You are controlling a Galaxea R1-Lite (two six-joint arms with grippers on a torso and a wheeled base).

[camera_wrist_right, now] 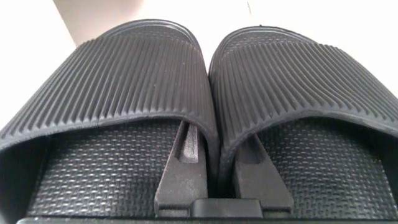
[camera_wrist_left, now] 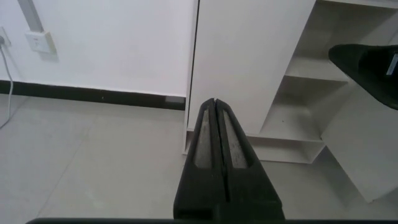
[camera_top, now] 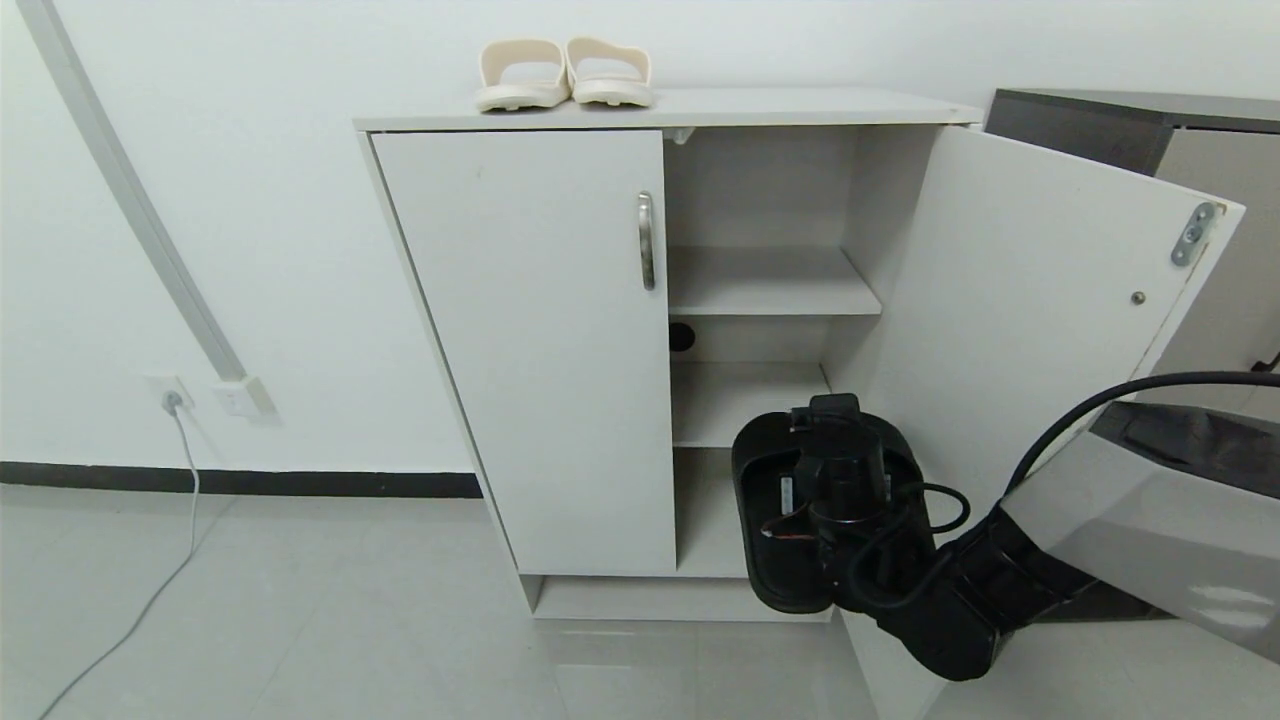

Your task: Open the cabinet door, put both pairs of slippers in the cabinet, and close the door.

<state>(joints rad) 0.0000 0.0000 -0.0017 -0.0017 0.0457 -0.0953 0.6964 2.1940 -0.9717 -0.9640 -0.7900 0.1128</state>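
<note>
Two black slippers (camera_top: 765, 545) clamped by right pincer (camera_wrist_right: 217, 148) before open cabinet (camera_top: 520, 350); left pincer (camera_wrist_left: 214, 104) closed.

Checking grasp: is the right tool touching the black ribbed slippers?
Touching: right wrist view shows the right tool clamping black ribbed slippers by their inner walls.

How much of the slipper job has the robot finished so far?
Not halfway yet. Done: the right cabinet door stands open. In hand: the right end effector grips the black slippers in front of the lower shelves, not yet set down. Left: place them, then fetch the cream slippers from the cabinet top and shut the door. The left end effector is shut and empty.
</note>
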